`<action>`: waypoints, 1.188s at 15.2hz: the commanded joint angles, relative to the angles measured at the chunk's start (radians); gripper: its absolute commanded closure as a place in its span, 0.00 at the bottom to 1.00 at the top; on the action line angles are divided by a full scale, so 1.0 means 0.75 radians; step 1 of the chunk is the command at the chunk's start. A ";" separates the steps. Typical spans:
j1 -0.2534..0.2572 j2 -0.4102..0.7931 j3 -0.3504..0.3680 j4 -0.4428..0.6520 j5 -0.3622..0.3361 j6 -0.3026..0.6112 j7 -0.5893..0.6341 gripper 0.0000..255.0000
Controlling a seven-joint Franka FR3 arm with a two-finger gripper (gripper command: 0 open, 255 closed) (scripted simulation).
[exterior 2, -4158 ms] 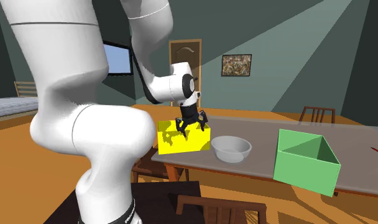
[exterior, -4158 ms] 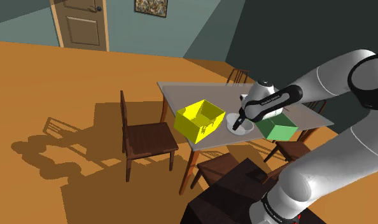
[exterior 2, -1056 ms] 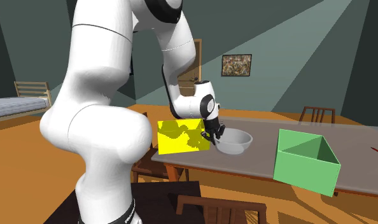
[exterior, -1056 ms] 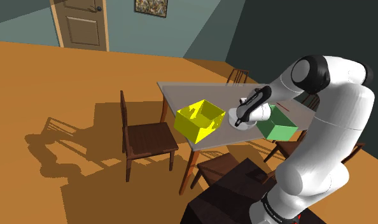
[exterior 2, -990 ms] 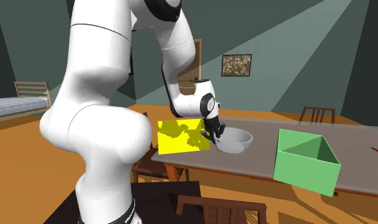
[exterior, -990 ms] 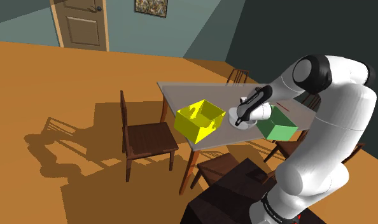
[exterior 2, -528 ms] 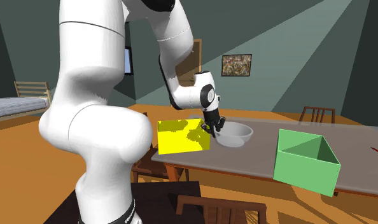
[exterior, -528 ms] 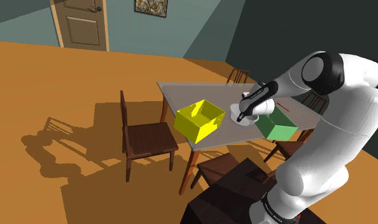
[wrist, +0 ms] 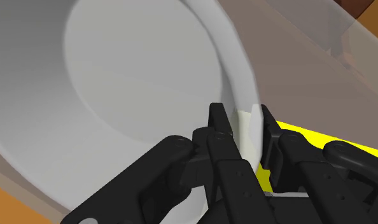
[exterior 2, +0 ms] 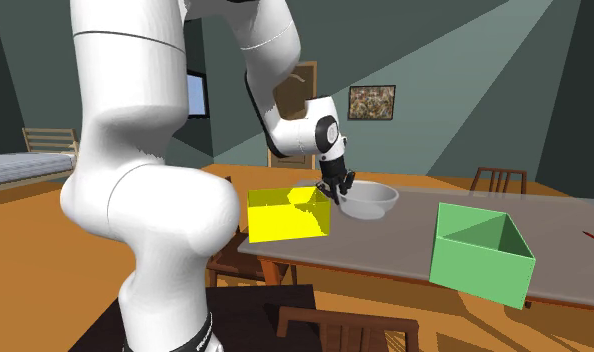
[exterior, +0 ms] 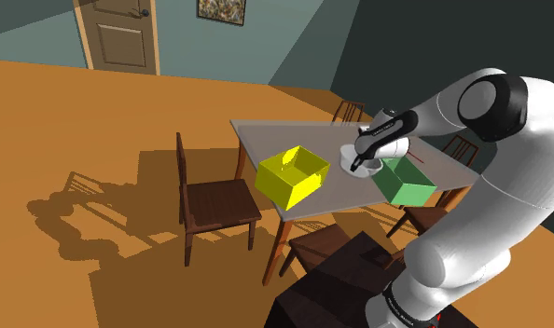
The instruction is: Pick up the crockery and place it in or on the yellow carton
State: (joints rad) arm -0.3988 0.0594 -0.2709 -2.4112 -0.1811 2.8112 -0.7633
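Compared with the shot about four seconds back, the bowl had come up off the table and the elbow had swung higher, so the pickup looked done to me.

The white arm [exterior: 494,177] reached from the stand out over the grey table [exterior: 275,137], with a dark wooden chair [exterior: 213,200] pulled out on the shoulder view's left side of it. On the table sat the yellow box [exterior 2: 288,216], open on top, and a green box [exterior 2: 482,252] well apart from it towards the second exterior view's right.

The pale bowl [exterior 2: 373,200] hung in the air between the two boxes, just beside the yellow one and roughly level with its top edge. The black gripper [exterior 2: 337,187] had it by the rim on the side nearest the yellow box. From the wrist camera the fingers [wrist: 219,127] were pinching that rim, one inside the bowl and one outside.

For the carry, I'd have gone a touch higher first so the bowl's underside cleared the near wall. Since it was held by one edge, I reckoned it could tip or slip, so slow and steady. Centre the bowl over the opening rather than the gripper, lower it in, then let go.
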 commanded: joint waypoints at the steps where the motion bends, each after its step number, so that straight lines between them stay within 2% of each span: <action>1: 0.001 -0.032 -0.001 0.006 -0.005 -0.035 -0.001 1.00; 14: 0.007 -0.197 0.007 0.086 -0.016 -0.278 -0.011 1.00; 18: 0.056 -0.215 0.091 0.084 -0.084 -0.315 0.172 1.00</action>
State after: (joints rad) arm -0.3645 -0.0869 -0.2177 -2.3382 -0.2283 2.5826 -0.6712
